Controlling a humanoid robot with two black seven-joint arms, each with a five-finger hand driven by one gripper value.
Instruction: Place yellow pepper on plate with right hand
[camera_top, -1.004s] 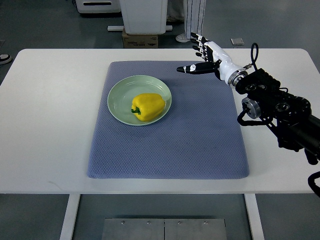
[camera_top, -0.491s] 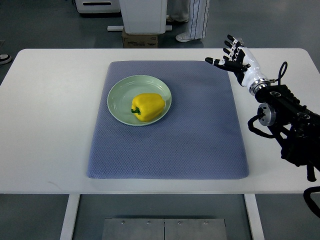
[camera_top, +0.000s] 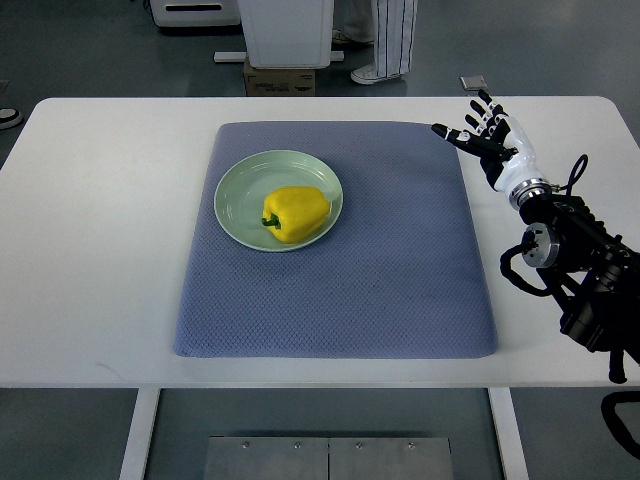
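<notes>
A yellow pepper (camera_top: 295, 213) with a green stem lies on its side on the pale green plate (camera_top: 234, 186), which sits on the upper left part of the blue-grey mat (camera_top: 380, 270). My right hand (camera_top: 482, 135) hovers over the mat's top right corner, far from the plate, with its fingers spread and nothing in them. Its black arm (camera_top: 580, 275) comes in from the right edge. The left arm does not show.
The mat lies on a white table (camera_top: 100, 230). Beyond the far table edge stand a white cabinet base (camera_top: 288, 30), a cardboard box (camera_top: 280, 78) and a person's legs and shoes (camera_top: 385, 40).
The right hand has drawn back to the right and toward me, from above the mat's upper middle to its top right corner. The pepper and plate have not moved.
</notes>
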